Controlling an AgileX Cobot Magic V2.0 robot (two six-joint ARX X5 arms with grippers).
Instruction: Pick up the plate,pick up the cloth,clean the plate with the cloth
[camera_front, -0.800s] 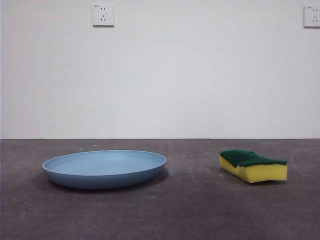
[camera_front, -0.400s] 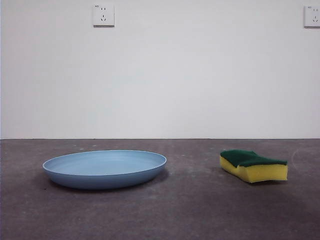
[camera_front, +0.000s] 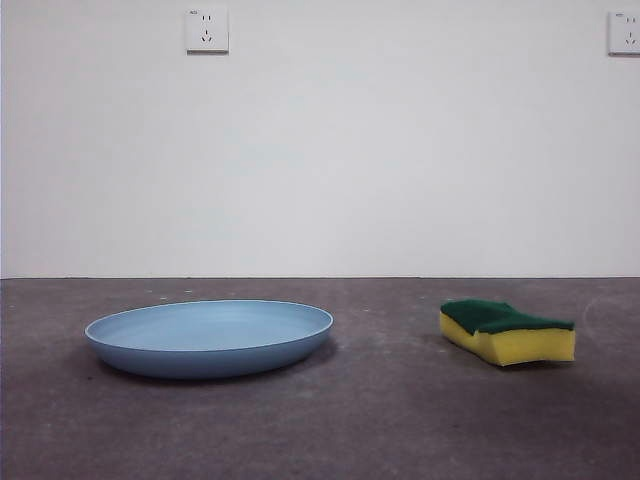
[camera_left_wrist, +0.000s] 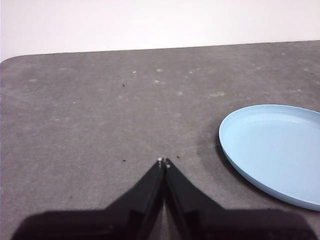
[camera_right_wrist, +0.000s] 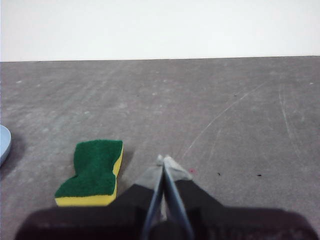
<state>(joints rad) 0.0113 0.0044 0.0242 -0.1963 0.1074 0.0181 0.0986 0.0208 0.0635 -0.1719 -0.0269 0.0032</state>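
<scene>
The light-blue plate (camera_front: 209, 336) lies flat on the dark grey table, left of centre in the front view. The left wrist view has the plate (camera_left_wrist: 280, 150) off to one side of my left gripper (camera_left_wrist: 164, 161), which is shut and empty, hovering over bare table. The cloth (camera_front: 507, 330), a yellow sponge with a dark green top, rests on the table at the right. My right gripper (camera_right_wrist: 163, 160) is shut on nothing, with the cloth (camera_right_wrist: 93, 172) close beside it. Neither arm shows in the front view.
A white wall (camera_front: 320, 150) rises behind the table, with power sockets (camera_front: 206, 30) high up. An edge of the plate (camera_right_wrist: 4, 144) shows at the border of the right wrist view. Faint scratches mark the tabletop (camera_right_wrist: 225, 115).
</scene>
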